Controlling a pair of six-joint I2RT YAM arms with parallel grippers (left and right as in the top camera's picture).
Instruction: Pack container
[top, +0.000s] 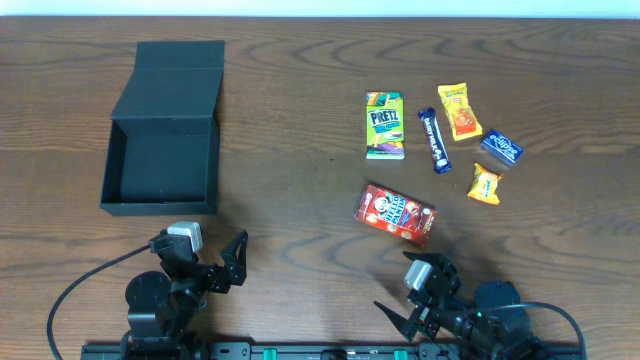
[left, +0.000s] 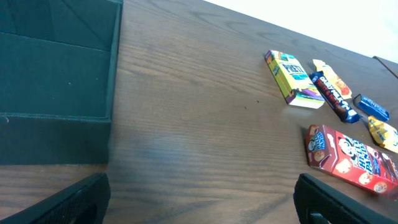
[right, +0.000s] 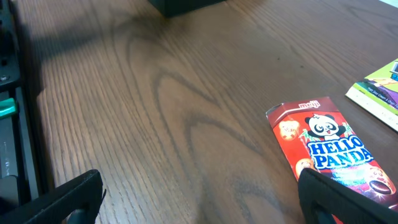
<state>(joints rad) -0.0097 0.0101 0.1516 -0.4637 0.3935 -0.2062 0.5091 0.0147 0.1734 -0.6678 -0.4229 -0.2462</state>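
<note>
At the near edge of the brown wood-grain tabletop, the left gripper stands with its jaws spread wide, holding nothing and touching nothing. In its wrist view the black fingers sit at either side of the picture with bare wood between them. The right gripper, near the near-right corner, is also spread wide and holds nothing. One of its fingers shows just in front of a red cardboard snack box.

That box lies flat right of the tabletop's middle and reads "meiji" and "HELLO PANDA", with a panda face drawn on it. Further right lies a small yellow-orange wrapped sweet, its print too small to read. Beyond them, toward the far-right corner, lie a green and white box marked "PRETZ", a slim dark blue bar, a yellow and orange packet and a small blue wrapped sweet. The writing on these last two cannot be read.

The matte black rectangular cardboard container sits toward the far-left corner, well apart from the snacks. It is open, with its hinged flap lid laid back toward the far edge.
</note>
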